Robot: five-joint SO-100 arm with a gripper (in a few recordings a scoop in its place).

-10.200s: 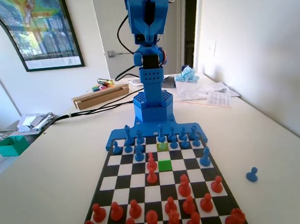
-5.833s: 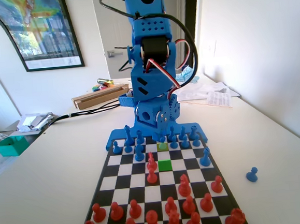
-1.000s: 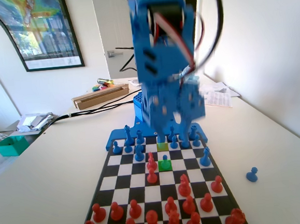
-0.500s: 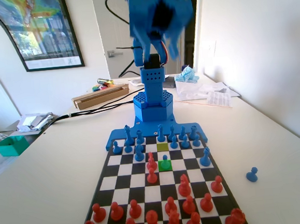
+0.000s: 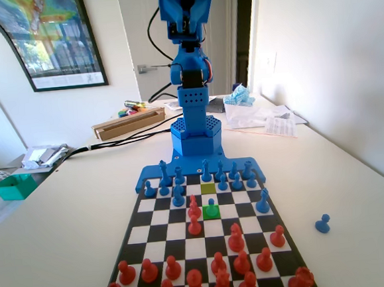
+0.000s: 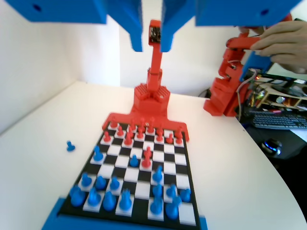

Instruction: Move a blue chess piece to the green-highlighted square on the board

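Glossy red pieces (image 5: 218,266) line the near end of the chequered board (image 5: 159,217); mid-board a round-headed blue pawn (image 5: 212,208) stands on the green square (image 5: 211,214). Beyond, the blue arm rears upright, its gripper (image 6: 152,45) empty, jaws slightly apart.

My two-finger gripper (image 6: 151,44) is of matt blue plastic with flat, smooth faces, and nothing is between its parted jaws. Far below it lies the flat black-and-white chequered board (image 5: 159,217), smooth with a slight sheen. On the bright green-highlighted square (image 5: 211,213) stands the small blue plastic pawn with a round head (image 5: 212,208), a little glossy. Further from my tool are the glossy red plastic pawns (image 5: 236,237). The smooth cream table top (image 5: 66,240) under the board looks matt.
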